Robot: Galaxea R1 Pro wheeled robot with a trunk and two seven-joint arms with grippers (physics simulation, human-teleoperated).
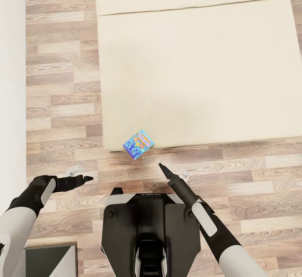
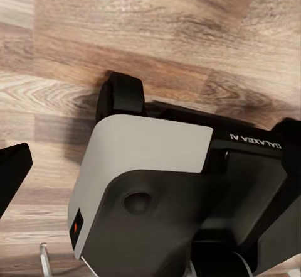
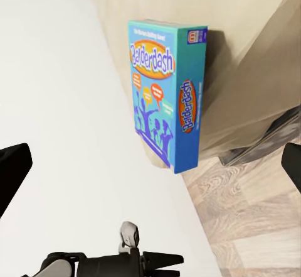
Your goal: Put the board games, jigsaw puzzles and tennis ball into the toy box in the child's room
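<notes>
Blue board game (image 1: 138, 144) at bed (image 1: 197, 71) front edge, frame centre, not yet picked up. Right end effector (image 1: 161, 166) just below it, fingers apart, empty. Left end effector (image 1: 86, 179) lower left, state unclear. Toy box unseen; task early.

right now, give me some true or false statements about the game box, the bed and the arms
1. The game box sits at the bed's near edge. True.
2. The right gripper is shut on the box. False: it hangs short of the box, holding nothing.
3. The box reads Balderdash in the right wrist view. True.
4. The left gripper rests on the bed. False: it is over the wood floor, left of the box.
5. Two game boxes lie on the bed. False: one is seen.
</notes>
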